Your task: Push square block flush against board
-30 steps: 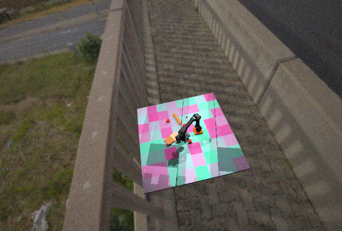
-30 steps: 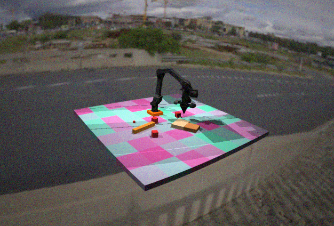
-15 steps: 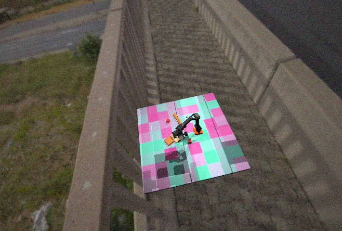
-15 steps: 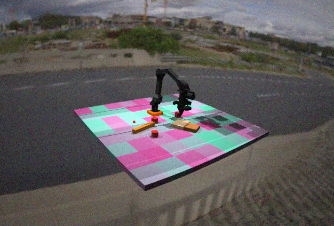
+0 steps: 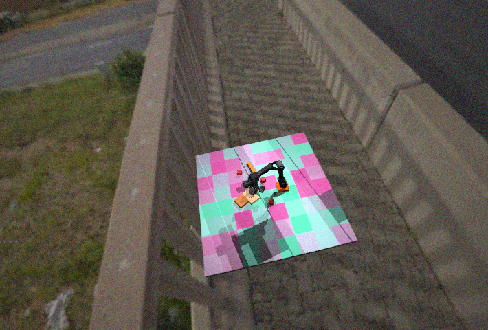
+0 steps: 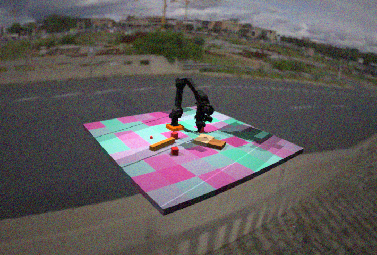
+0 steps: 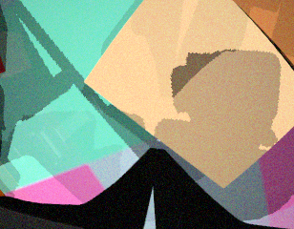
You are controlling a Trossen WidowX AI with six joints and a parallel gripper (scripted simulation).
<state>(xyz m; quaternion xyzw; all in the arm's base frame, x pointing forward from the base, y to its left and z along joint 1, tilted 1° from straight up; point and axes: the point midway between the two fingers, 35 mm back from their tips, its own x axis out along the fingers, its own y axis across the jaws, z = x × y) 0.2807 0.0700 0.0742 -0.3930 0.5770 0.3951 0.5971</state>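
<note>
At wrist view's six o'clock, tool [image 5: 253, 190] [image 6: 199, 130] [image 7: 157, 156] pressed together, empty, near pale wooden block [image 5: 254, 199] [image 6: 203, 138] [image 7: 209, 91]; beyond, toward one o'clock, brown wooden block [image 5: 241, 201] [image 6: 216, 143] [image 7: 282, 18], edges side by side on bench [image 5: 301, 222] [image 6: 171, 173] [image 7: 53, 187].

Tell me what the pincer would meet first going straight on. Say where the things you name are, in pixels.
Pointing down, the pincer [image 5: 252, 192] [image 6: 200, 130] [image 7: 157, 156] would probably meet the pale tan block [image 5: 254, 199] [image 6: 204, 137] [image 7: 137, 52] near its edge. Depth is unclear; it might just miss and meet the tabletop [image 5: 299, 223] [image 6: 177, 174] [image 7: 90, 29].
</note>
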